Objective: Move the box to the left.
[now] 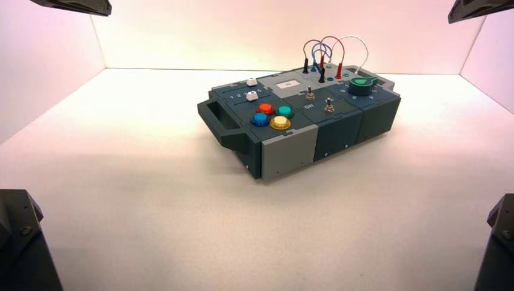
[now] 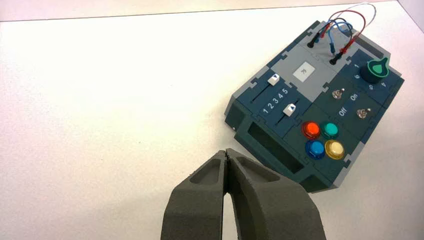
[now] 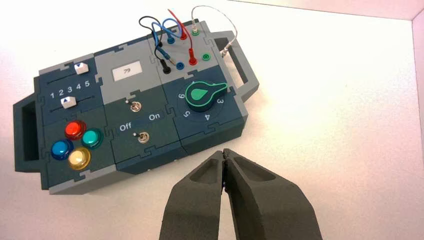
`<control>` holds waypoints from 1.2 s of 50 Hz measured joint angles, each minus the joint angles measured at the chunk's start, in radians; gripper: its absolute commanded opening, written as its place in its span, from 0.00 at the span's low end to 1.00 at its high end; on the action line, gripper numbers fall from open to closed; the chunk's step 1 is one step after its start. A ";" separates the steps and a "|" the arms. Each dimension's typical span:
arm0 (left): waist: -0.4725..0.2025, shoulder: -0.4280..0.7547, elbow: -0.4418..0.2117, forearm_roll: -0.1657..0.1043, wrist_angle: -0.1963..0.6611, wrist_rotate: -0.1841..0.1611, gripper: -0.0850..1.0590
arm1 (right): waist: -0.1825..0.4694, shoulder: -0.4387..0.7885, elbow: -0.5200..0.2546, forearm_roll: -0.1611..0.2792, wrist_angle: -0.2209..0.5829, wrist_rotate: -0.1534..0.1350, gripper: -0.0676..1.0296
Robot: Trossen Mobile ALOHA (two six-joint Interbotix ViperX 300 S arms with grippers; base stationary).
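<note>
The box [image 1: 291,145] is a flat dark-teal and grey panel box, standing slightly turned, right of the table's middle in the high view. Its dark end handle [image 1: 219,120] faces left. On top are four round buttons [image 1: 273,115], two toggle switches [image 1: 319,100], a green knob [image 1: 363,85] and looping wires [image 1: 330,51]. My left gripper [image 2: 226,151] is shut and empty, held above the table off the box's [image 2: 300,145] handle end. My right gripper [image 3: 223,151] is also shut and empty, hovering just off the box's [image 3: 150,162] long side near the knob [image 3: 204,95].
White walls enclose the white table [image 1: 133,200] at the back and both sides. Both arms' bases sit at the near corners in the high view, left [image 1: 21,242] and right [image 1: 497,242]. A grey handle [image 3: 242,65] sticks out of the box's other end.
</note>
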 measured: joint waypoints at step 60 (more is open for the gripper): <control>-0.075 0.118 -0.094 -0.014 0.092 0.000 0.05 | -0.095 0.489 -0.253 0.005 -0.006 0.015 0.04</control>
